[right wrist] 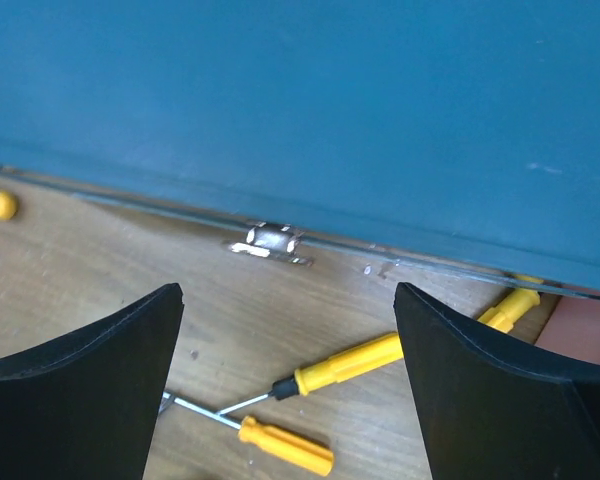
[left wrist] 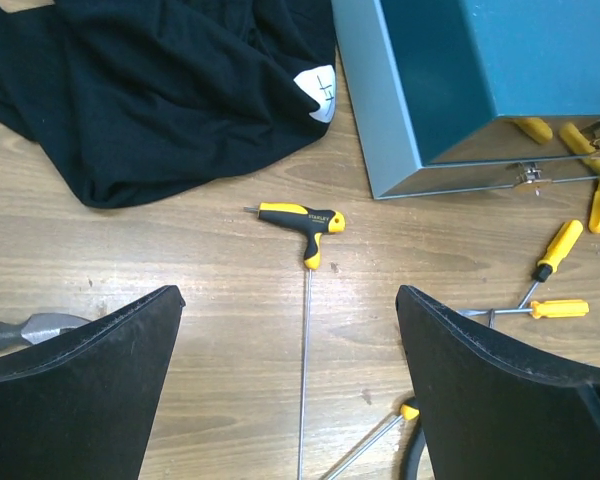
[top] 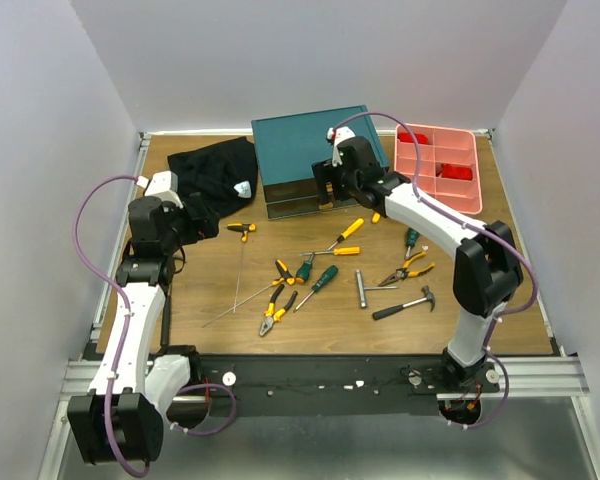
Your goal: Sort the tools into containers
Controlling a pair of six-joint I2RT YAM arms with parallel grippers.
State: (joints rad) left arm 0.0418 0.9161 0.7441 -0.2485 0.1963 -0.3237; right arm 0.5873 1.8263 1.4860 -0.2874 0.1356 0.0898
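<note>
The left claw (left wrist: 288, 300) is found spread wide and empty. It is directed at a yellow-and-black T-handled driver (left wrist: 305, 220), whose thin shaft is laid on the desk (left wrist: 180, 250) and is seen between the fingers in the wrist view. A black cloth (left wrist: 150, 90) is noted beyond the driver.

The right claw (right wrist: 288, 295) is likewise released, with nothing held. It is pointed at the lower front of the teal cabinet (right wrist: 300, 100), close to a small metal pull (right wrist: 270, 240).

Yellow-handled screwdrivers (right wrist: 350, 362), pliers (top: 278, 312) and a hammer (top: 405, 305) are seen scattered on the desk before the cabinet. The pink tray (top: 402, 165) is placed just to the right of the cabinet.
</note>
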